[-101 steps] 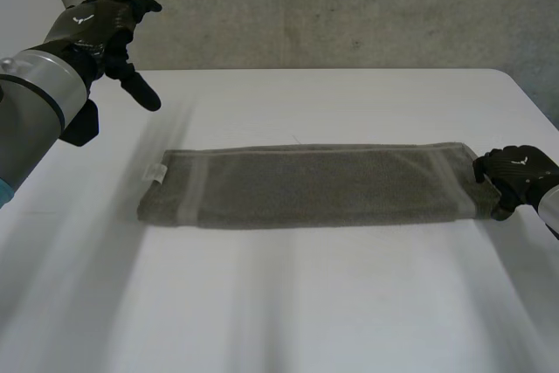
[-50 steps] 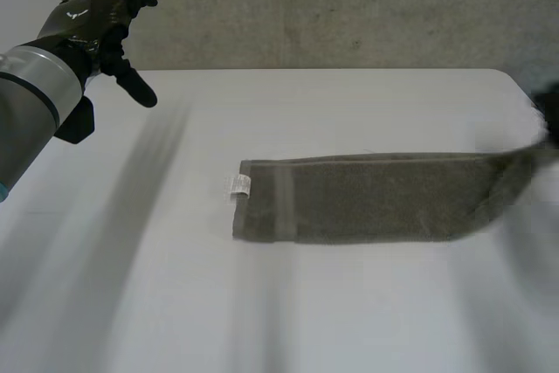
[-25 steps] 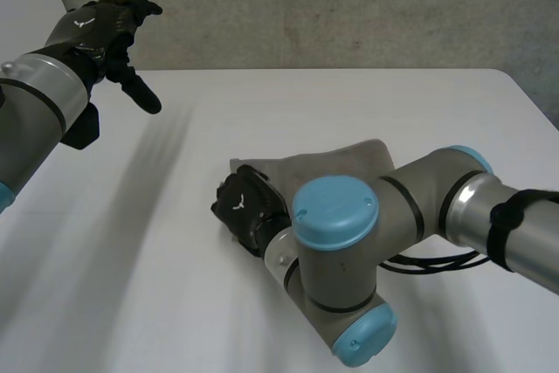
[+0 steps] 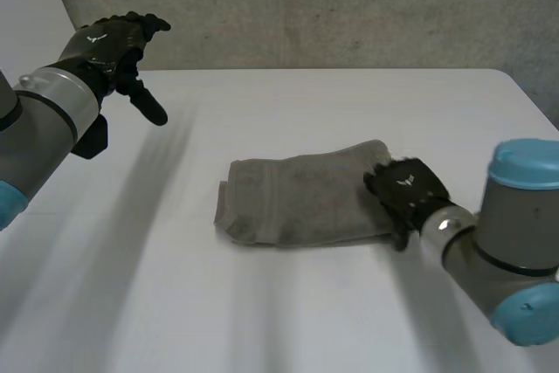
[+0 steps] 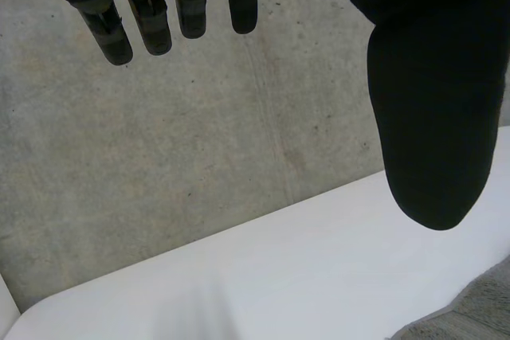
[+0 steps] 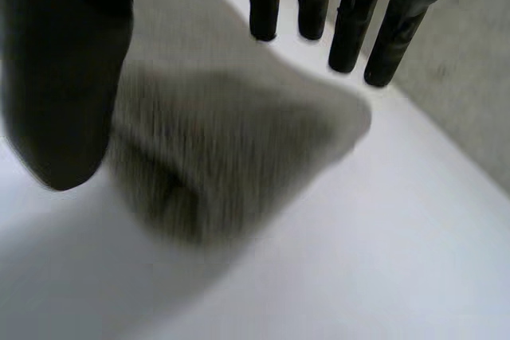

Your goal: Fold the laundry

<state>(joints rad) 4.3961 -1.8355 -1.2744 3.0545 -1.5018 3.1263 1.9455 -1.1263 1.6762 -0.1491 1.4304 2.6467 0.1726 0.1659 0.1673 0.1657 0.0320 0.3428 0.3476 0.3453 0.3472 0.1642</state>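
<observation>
Head view shows the towel [image 4: 301, 201], stretched long a second ago, now doubled over mid-table [image 4: 288, 321], with the right hand [image 4: 406, 191] back at its right end, fingers straight and gripping nothing, and the left hand [image 4: 112, 41] raised, spread and empty, so one fold looks done.
</observation>
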